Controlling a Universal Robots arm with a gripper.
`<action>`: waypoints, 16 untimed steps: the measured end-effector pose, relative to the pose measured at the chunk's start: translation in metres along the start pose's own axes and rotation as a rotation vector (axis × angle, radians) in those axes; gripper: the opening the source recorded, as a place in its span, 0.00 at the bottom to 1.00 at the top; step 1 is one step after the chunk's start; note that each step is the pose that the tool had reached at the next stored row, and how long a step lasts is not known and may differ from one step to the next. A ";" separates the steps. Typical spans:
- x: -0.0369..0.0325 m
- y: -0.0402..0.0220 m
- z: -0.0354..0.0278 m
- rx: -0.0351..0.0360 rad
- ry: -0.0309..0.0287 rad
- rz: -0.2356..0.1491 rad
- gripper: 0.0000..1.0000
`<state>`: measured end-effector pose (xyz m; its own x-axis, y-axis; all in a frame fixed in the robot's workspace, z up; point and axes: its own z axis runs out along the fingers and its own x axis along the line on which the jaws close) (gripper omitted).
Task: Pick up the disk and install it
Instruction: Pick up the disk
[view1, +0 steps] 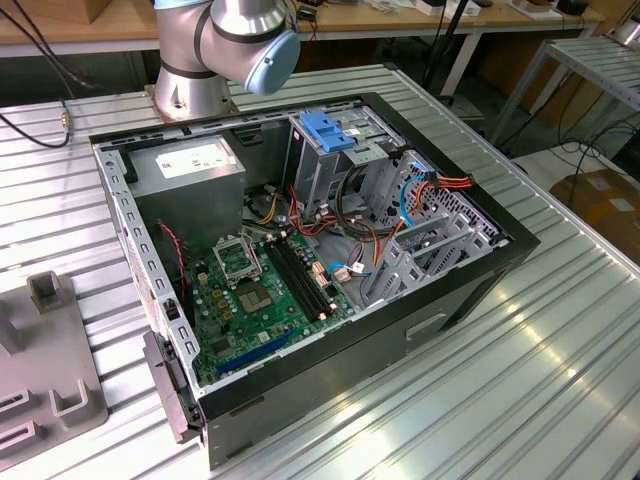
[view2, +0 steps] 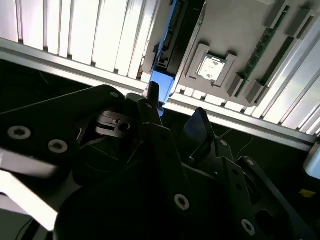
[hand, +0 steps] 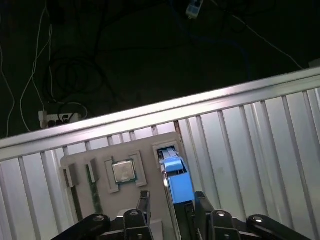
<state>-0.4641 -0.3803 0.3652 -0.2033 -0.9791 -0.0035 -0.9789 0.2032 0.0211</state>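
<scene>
Now | claw (hand: 172, 197) spread apart, straddling the disk (hand: 177, 182) | disk stands on edge in a slot of the grey tray (hand: 150, 147), blue rail up, likely so its flat faces can be pinched | open computer case (view1: 450, 310) well apart

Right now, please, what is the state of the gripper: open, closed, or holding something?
Gripper: open, holding nothing. In the first wrist view, its fingers stand apart on either side of the disk, with a gap at one finger.
</scene>
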 end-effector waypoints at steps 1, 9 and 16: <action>0.0000 0.0000 0.0009 0.0003 0.0004 -0.018 0.48; -0.0042 0.0007 0.0079 0.0156 0.0079 -0.135 0.48; -0.0057 0.0010 0.0114 0.0234 0.0098 -0.148 0.48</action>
<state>-0.4642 -0.3745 0.3538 -0.0562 -0.9984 0.0049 -0.9984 0.0562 -0.0022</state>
